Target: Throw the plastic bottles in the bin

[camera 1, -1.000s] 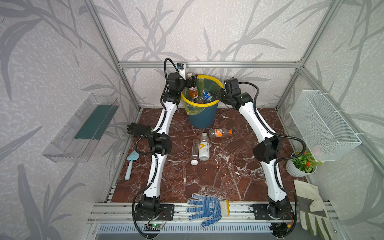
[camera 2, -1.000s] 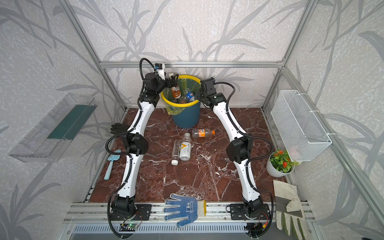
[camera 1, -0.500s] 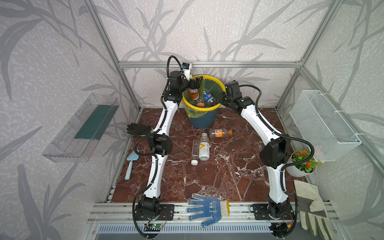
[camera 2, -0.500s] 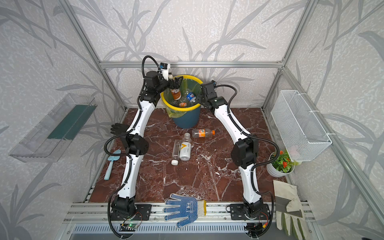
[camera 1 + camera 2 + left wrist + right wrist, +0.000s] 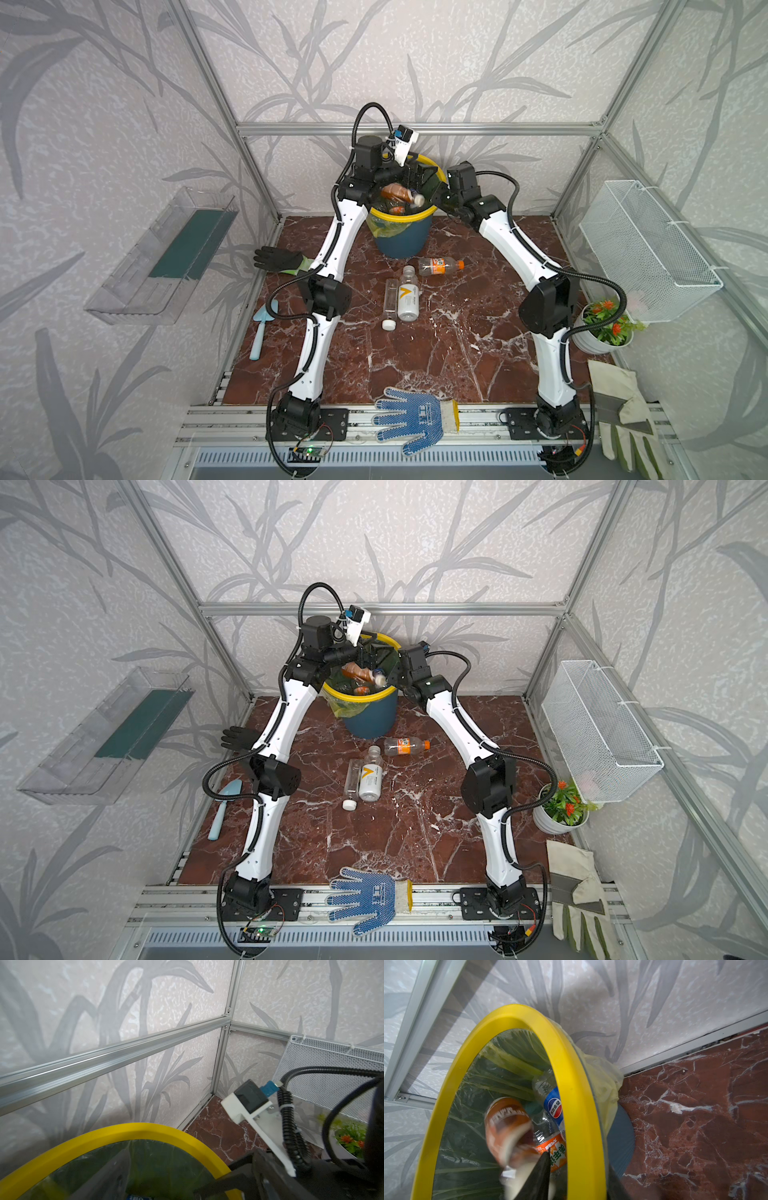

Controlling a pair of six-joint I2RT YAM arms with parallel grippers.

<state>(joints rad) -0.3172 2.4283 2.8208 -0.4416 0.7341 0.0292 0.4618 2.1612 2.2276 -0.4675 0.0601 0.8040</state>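
The bin [image 5: 401, 243] [image 5: 372, 721], dark blue with a yellow rim [image 5: 145, 1132] [image 5: 571, 1084], stands at the back wall. My left gripper [image 5: 415, 178] [image 5: 372, 656] [image 5: 160, 1169] hangs open over its mouth with nothing between the fingers. Just below it a brown-labelled plastic bottle [image 5: 399, 192] [image 5: 358, 672] [image 5: 508, 1130] is tilted and blurred inside the bin. My right gripper [image 5: 436, 195] [image 5: 392, 675] [image 5: 579, 1167] is shut on the bin's rim, one finger inside and one outside. Other bottles lie in the bin [image 5: 555, 1107]. Three lie on the floor: orange-capped [image 5: 438, 266], white-labelled [image 5: 408, 295], clear [image 5: 390, 297].
A black glove [image 5: 276, 258] and a light-blue trowel [image 5: 262, 328] lie at the left. A blue dotted glove [image 5: 411, 415] sits on the front rail, with a pale glove [image 5: 623, 415] at the front right. A potted plant [image 5: 604, 328], a wire basket [image 5: 648, 245] and a clear wall tray [image 5: 166, 257] line the sides.
The brown-labelled bottle stood upright between the left gripper's fingers over the bin; now it is tipped over and dropping free. The left gripper has shifted right across the mouth. The right elbow swung outward.
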